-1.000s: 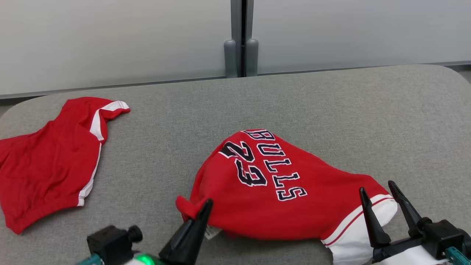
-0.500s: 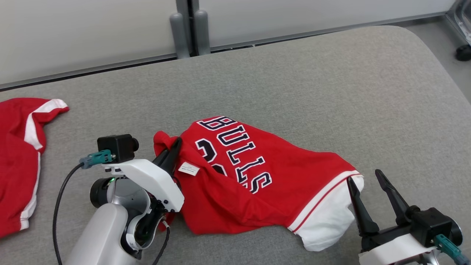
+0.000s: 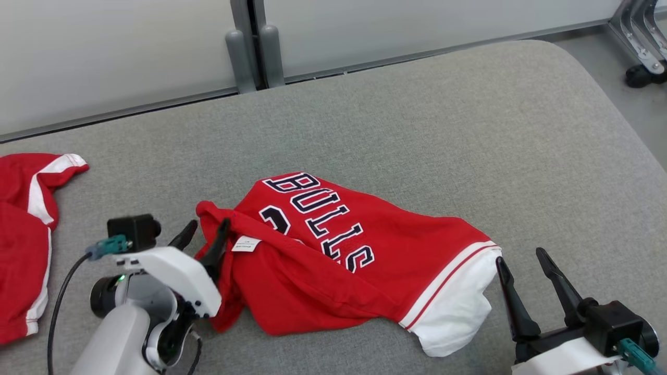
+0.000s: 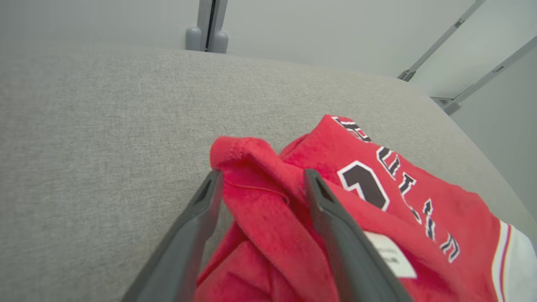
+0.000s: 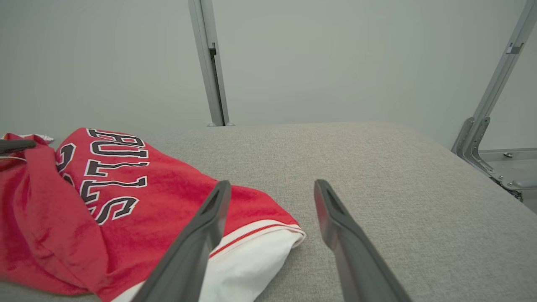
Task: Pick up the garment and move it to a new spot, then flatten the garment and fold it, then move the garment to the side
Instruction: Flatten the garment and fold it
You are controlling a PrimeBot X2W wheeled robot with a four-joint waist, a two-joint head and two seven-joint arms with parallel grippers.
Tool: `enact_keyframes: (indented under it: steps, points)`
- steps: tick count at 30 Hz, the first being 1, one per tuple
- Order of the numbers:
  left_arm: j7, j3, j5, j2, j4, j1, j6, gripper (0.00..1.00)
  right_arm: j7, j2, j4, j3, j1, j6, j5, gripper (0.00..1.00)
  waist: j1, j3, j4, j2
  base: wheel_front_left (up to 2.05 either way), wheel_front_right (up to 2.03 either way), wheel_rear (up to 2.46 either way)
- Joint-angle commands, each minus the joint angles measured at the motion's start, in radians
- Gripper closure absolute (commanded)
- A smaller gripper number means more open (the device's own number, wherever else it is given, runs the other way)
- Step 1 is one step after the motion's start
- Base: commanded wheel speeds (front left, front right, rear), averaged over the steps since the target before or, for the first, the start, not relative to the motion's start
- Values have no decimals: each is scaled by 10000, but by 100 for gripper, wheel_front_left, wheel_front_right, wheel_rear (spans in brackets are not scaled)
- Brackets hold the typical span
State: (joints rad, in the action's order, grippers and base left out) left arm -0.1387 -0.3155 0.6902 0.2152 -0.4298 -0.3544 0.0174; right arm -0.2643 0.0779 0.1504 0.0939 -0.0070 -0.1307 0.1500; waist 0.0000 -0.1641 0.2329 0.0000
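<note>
The soft, floppy garment [image 3: 333, 271] is lying bunched on the near table [image 3: 469, 130], with the open left hand [image 3: 208, 224] sitting around its left fold [image 4: 247, 167] and the open right hand [image 3: 521, 256] by its white hem [image 3: 453, 312], likely good spots to pinch.

The red jersey [image 3: 333, 271], lying toward the table's [image 3: 469, 130] front edge, carries the word "BULLS" in dark capitals outlined in white. Beside the word, a dark number [image 3: 272, 216] in the same style is half hidden by a fold; its first digit looks like a 2. A small white tag [image 3: 246, 243] bears print too small to read.
</note>
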Motion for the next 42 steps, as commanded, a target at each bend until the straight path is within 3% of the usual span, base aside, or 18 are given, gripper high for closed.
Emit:
enact_keyframes:
  steps: [1, 9, 17, 22, 28, 36, 42]
  points:
    - [179, 183, 25, 316, 206, 499, -137, 0, -2, 107, 37, -55, 191, -1, -52, 0, 0, 372, -265, 0, 0, 0, 0]
    - [876, 722, 147, 665, 1413, 2150, -690, 0, -2, 227, 42, -99, 558, -1, -114, 0, 0, 1111, -725, 0, 0, 0, 0]
    - [2629, 855, -87, 28, 4154, 4392, -1237, 0, -2, 292, -201, -228, 977, -1, -215, 0, 0, 1714, -1031, 0, 0, 0, 0]
    - [3487, 541, -781, -207, 4898, 5606, -1597, 0, -2, 232, -459, -466, 1230, -1, -293, 0, 0, 1847, -1305, 0, 0, 0, 0]
    - [3720, -227, -1131, -623, 4742, 5853, -1376, 0, -2, 204, -504, -413, 1276, -1, -325, 0, 0, 1803, -1517, 0, 0, 0, 0]
    - [2784, -1398, -998, -1104, 3511, 4283, -521, 0, -2, 232, -502, -146, 857, 1, -278, 0, 0, 1337, -1371, 0, 0, 0, 0]
    - [2221, -1339, -705, -1339, 1614, 2927, -681, 0, -2, 222, -432, -79, 548, -1, -200, 0, 0, 854, -933, 0, 0, 0, 0]
